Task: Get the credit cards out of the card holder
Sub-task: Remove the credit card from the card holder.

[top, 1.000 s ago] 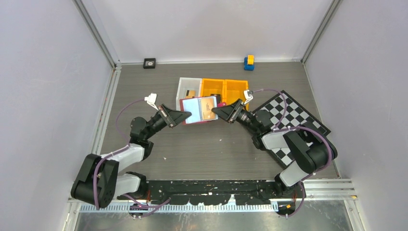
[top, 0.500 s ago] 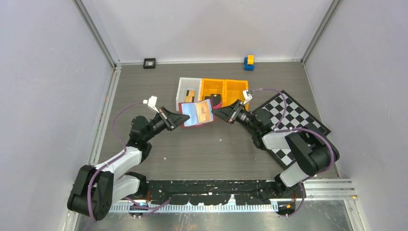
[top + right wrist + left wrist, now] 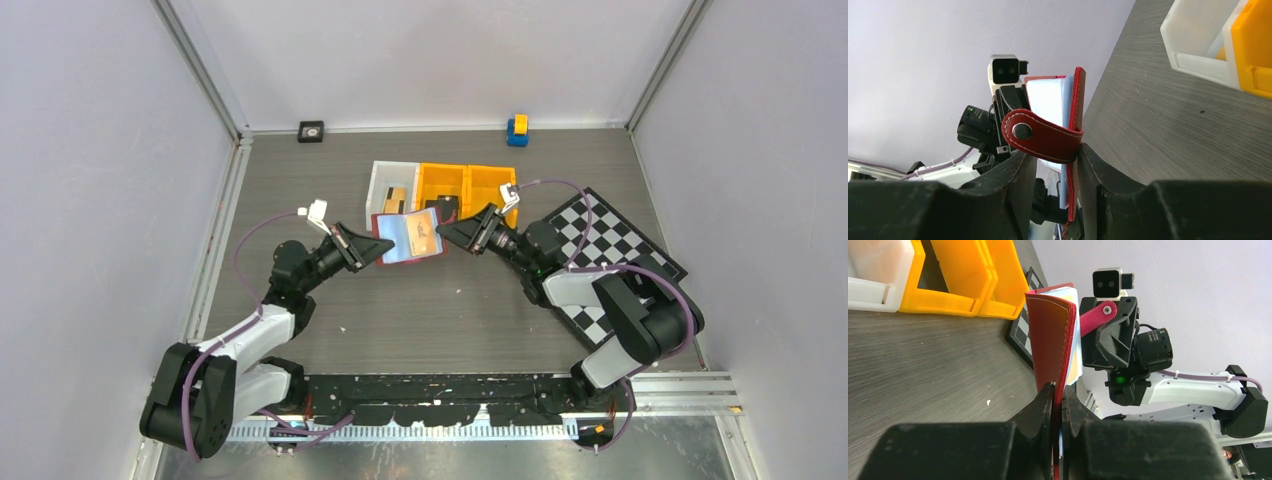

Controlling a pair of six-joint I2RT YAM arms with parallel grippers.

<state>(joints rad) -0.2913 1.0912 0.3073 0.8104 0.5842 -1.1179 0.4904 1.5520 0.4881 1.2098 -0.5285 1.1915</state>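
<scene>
The red card holder (image 3: 410,238) hangs open above the table between my two grippers, its pale bluish sleeves facing up. A tan credit card (image 3: 425,235) shows inside a sleeve. My left gripper (image 3: 378,246) is shut on the holder's left edge; the wrist view shows both pads pinching the red cover (image 3: 1050,335) at the left gripper (image 3: 1058,390). My right gripper (image 3: 1053,155) stands open astride the holder's other edge (image 3: 1078,105). One finger touches the cover and the other stands clear of it. The snap tab (image 3: 1040,137) curls across in front of the jaws.
Behind the holder stand a white bin (image 3: 383,180) with a tan card (image 3: 396,197) in it and two orange bins (image 3: 470,180). A chequered board (image 3: 610,240) lies at the right under my right arm. A blue-yellow block (image 3: 517,129) and a small black item (image 3: 311,130) sit by the back wall.
The left arm shifted and the holder tilted, moving slightly left. The right gripper narrowed and edged left onto the holder's edge.
</scene>
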